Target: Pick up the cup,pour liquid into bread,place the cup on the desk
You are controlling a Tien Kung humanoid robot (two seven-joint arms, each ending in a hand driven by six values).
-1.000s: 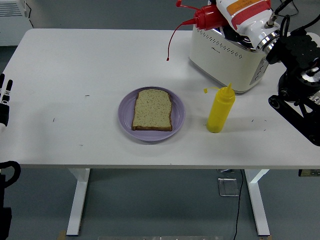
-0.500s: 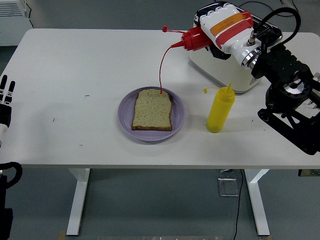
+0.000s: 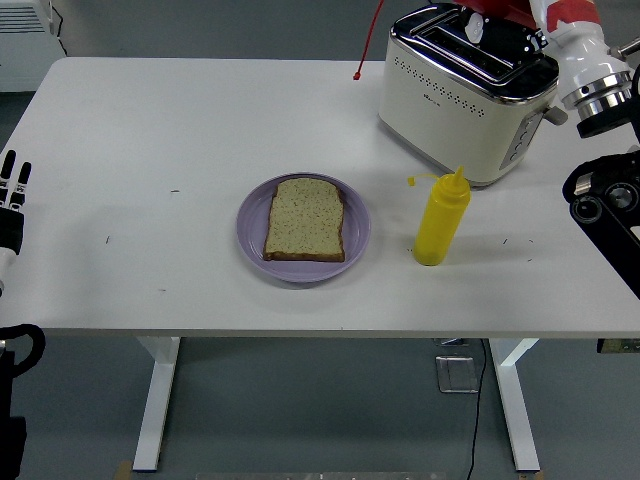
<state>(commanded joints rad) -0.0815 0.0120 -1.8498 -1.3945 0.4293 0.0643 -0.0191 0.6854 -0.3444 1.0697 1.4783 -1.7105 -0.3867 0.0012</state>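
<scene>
1 slice of bread (image 3: 305, 219) lies flat on a round lilac plate (image 3: 358, 240) near the middle of the white desk (image 3: 180, 130), its crust edge toward the near side, with no sauce visible on its top. Just right of the plate, and not touching it, a yellow squeeze bottle (image 3: 441, 218) stands upright with its small cap hanging out to the left of the nozzle. Behind that bottle sits a cream toaster (image 3: 465, 92) with a chrome top and 2 slots, set at an angle at the far right of the desk. The right arm (image 3: 603, 150) rises along the picture's right side; its silver wrist and a white and red part reach the top edge above the toaster, and the right hand itself is cut off there, so I cannot tell how its fingers stand. The task's container shows as a red squeeze bottle (image 3: 497, 6), only a sliver of which is visible at the top edge above the toaster, raised well clear of the desk. A thin red strand (image 3: 368, 45) hangs from the top edge left of the toaster and ends in a small red tip above the desk's far part, well apart from the bread. The left hand (image 3: 10, 200) rests at the left edge of the picture beside the desk, fingers straight and relaxed, holding nothing.
</scene>
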